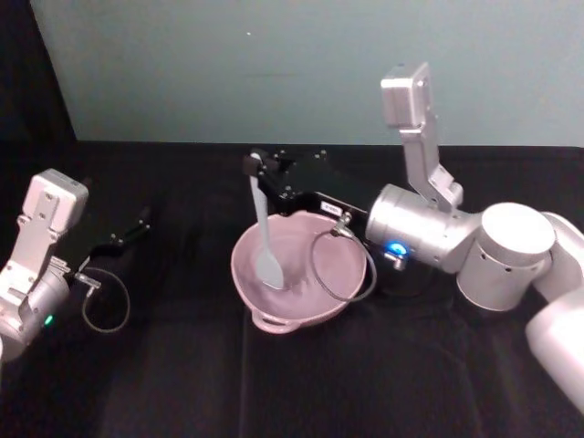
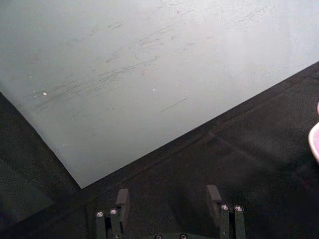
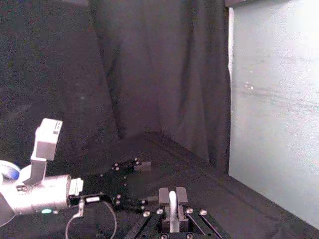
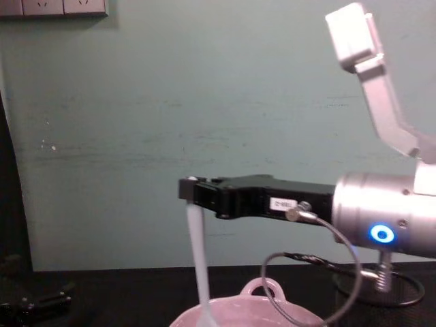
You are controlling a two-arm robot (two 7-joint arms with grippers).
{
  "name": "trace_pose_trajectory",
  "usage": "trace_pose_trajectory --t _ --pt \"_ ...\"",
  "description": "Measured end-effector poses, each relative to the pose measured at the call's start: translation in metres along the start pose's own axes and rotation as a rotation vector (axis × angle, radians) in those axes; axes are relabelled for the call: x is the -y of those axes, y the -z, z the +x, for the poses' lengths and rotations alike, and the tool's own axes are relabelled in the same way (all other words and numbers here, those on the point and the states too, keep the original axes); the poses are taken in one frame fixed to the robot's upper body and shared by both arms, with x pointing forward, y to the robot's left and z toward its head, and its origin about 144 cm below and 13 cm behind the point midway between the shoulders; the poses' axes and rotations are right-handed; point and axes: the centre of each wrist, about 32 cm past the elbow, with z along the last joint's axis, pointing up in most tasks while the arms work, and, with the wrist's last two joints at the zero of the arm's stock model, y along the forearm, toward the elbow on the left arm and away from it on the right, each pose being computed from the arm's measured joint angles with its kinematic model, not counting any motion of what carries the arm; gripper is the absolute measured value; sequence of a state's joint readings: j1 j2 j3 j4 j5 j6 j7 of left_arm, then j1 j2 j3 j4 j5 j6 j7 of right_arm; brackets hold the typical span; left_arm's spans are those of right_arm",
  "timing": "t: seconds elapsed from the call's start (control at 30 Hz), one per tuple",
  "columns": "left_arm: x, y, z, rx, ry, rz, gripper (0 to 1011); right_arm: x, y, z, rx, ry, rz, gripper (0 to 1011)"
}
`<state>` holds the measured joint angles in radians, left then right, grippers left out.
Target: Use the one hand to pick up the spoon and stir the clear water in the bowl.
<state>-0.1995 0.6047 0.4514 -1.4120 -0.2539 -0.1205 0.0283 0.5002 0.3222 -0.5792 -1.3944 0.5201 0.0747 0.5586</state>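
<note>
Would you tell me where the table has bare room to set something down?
Bare cloth lies in front of the bowl, and between it and the parked left gripper. Crowded: over the bowl, where the right gripper holds the spoon.

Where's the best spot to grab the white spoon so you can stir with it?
Its handle's top end, pinched from the side. The spoon hangs upright with its flat head down in the bowl, so only the slim handle stands clear above the rim. The right gripper holds it there, reaching in level from the robot's right. The left gripper sits parked, open, at the left.
</note>
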Motion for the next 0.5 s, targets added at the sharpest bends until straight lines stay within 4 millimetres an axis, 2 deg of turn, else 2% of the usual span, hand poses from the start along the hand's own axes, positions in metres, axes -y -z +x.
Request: trace_pose_trajectory --t 0.2,0.5 --pt "0.000 0.000 0.000 0.000 0.000 0.000 1011 -0.014 0.001 0.011 0.000 -0.003 -0.007 94" --pt "0.000 0.000 0.000 0.000 0.000 0.000 1011 -0.015 0.004 0.031 -0.003 0.041 -0.019 94"
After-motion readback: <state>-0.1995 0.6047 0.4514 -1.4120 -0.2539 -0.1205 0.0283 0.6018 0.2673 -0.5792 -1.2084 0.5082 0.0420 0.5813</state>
